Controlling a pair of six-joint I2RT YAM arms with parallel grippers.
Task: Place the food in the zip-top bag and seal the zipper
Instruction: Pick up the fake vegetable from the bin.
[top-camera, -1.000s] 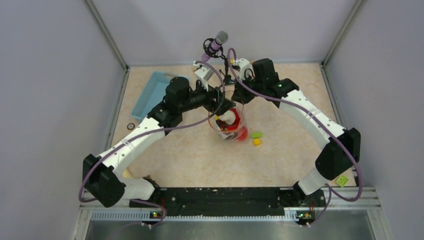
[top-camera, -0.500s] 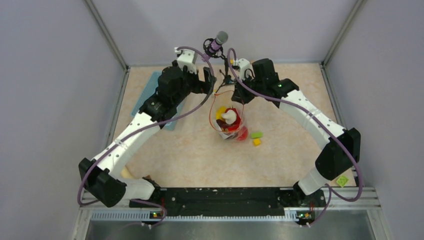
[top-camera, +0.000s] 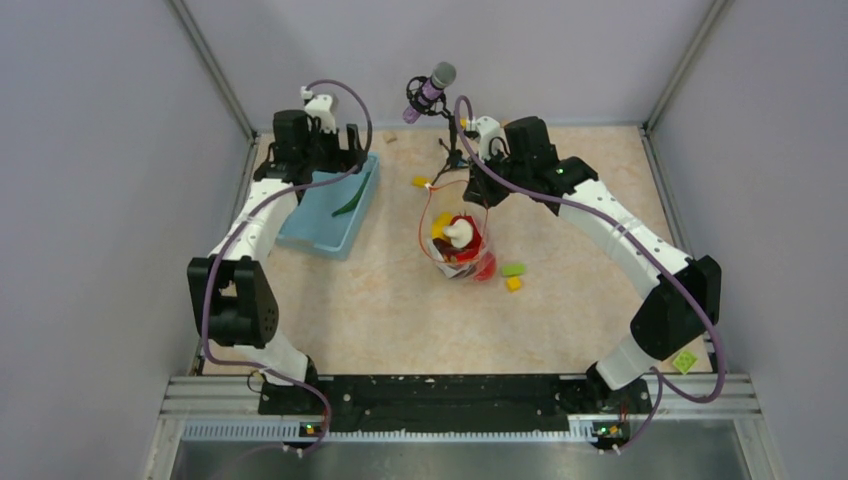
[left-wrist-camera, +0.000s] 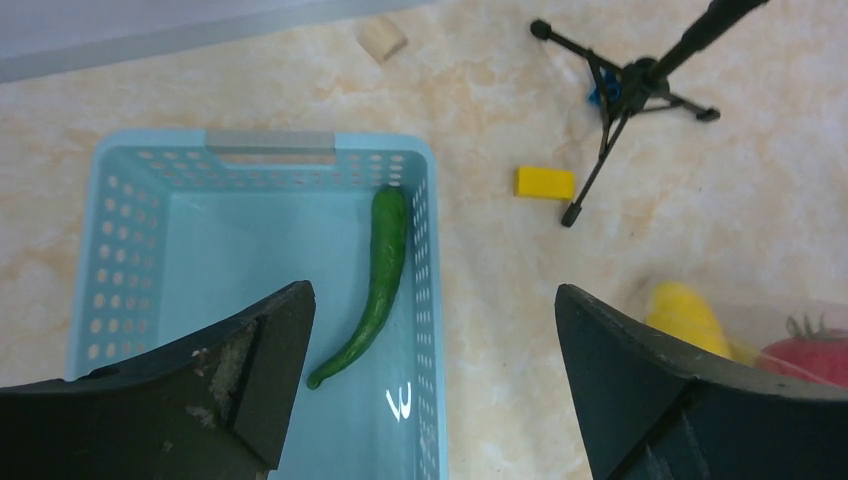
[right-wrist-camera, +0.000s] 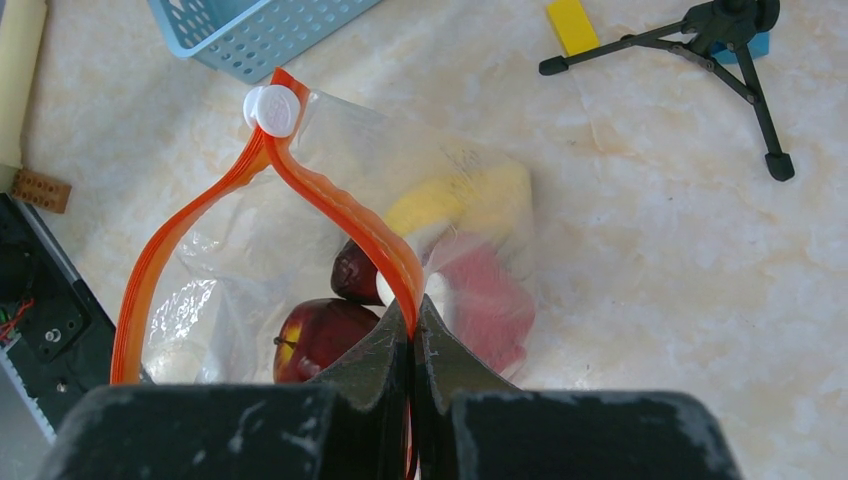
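1. The left pincer (left-wrist-camera: 430, 335) is wide open and empty. Its two black fingers hang over the light-blue perforated plastic basket (left-wrist-camera: 100, 260) at the far left of the table (top-camera: 380, 310).
2. Below the gap, nearer the left finger, lies the long, curved green plastic vegetable (left-wrist-camera: 382, 265), apparently the one food piece not yet bagged. It rests on the basket floor just beside the wall nearest the bag.
3. Its long axis runs far-to-near in the wrist view, so the fingers stand across it. The basket wall also falls within the gap, so the pincer probably needs to shift inward before descending.
4. The left arm is much the nearer. The right pincer (right-wrist-camera: 412, 330) is clamped shut on the orange-red zipper strip (right-wrist-camera: 330, 205), holding the clear crinkly zip-top bag (right-wrist-camera: 230, 250) with its mouth open.
5. The bag sits mid-table, well apart from the basket. It holds a yellow plastic banana (right-wrist-camera: 460, 195), a red round tomato (right-wrist-camera: 490, 300) and a dark brown piece (right-wrist-camera: 355, 272).
6. The right wrist view shows the open loop of the mouth and the white slider (right-wrist-camera: 270, 108). All three views show basket and bag together.
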